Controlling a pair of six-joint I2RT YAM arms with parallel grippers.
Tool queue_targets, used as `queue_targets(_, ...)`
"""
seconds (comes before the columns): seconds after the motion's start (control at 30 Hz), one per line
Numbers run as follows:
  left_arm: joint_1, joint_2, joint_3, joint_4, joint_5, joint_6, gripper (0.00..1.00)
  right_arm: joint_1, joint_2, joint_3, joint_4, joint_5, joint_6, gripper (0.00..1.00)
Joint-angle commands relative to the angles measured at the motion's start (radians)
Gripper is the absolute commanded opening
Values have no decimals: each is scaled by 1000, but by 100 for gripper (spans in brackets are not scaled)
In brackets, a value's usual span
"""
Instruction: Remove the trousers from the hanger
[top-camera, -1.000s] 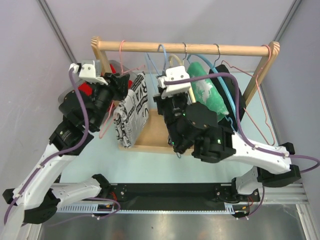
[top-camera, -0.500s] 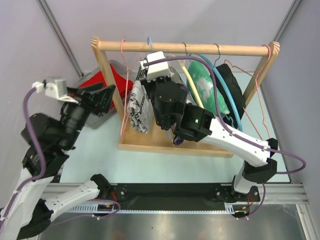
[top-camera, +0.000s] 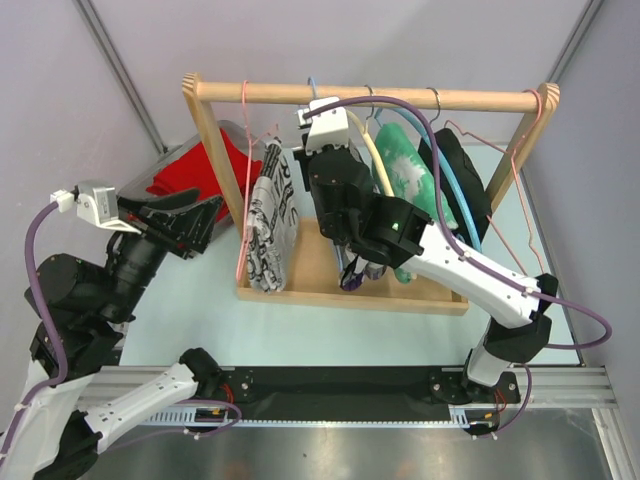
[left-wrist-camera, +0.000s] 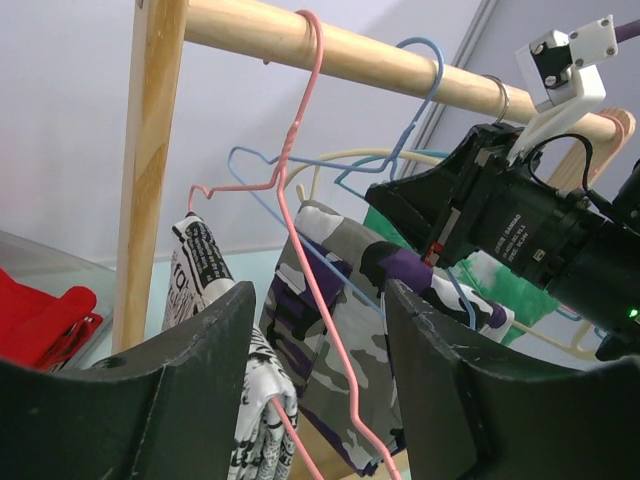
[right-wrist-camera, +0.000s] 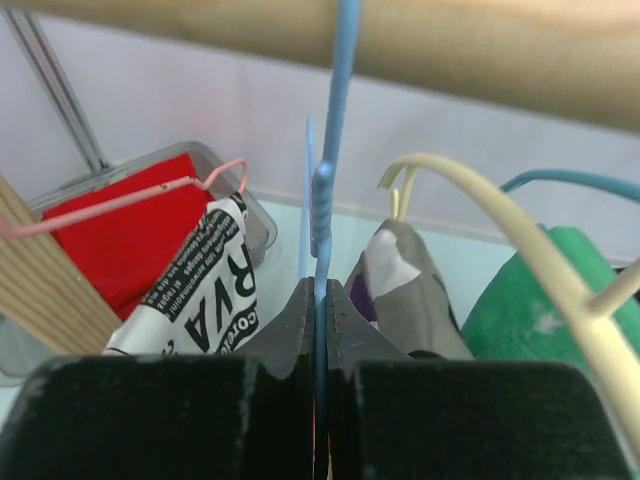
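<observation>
My right gripper (top-camera: 322, 152) is shut on the neck of a blue wire hanger (top-camera: 312, 90), just below the wooden rail (top-camera: 400, 97). In the right wrist view the jaws (right-wrist-camera: 320, 292) pinch the blue wire (right-wrist-camera: 322, 190). Grey-and-purple camouflage trousers (left-wrist-camera: 340, 330) hang from the cream hanger next to it; they are mostly hidden under my right arm in the top view (top-camera: 352, 272). My left gripper (top-camera: 197, 215) is open and empty, left of the rack. In its wrist view the fingers (left-wrist-camera: 318, 300) frame a pink hanger (left-wrist-camera: 300, 230) that carries newsprint-pattern trousers (top-camera: 268, 215).
The cream hanger with the camouflage trousers (top-camera: 405, 180), a blue hanger with a green garment (top-camera: 455, 185) and a pink hanger (top-camera: 520, 200) with a black garment hang further right. A grey bin with red cloth (top-camera: 190, 170) stands left of the rack post (top-camera: 215, 170).
My left arm has drawn back, left and away from the rack, with its gripper open. My right gripper went left along the rail with the blue hanger, then came slightly back right.
</observation>
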Motion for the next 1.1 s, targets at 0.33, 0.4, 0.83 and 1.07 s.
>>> queue_targets(0.33,3,5,-27,-6,36,-17,61,37,-102,-60,-174,-5,203,26)
queue_targets(0.4,3,6,-30,-9,36,-17,61,55,-114,-51,-214,0,224,32)
queue_targets(0.83,3,2,-25,-27,71,-22,62,213,-182,2,-320,72,271,60)
queue_targets(1.07,3,-15,-36,-53,71,-13,64,293,-140,124,-309,-28,283,64)
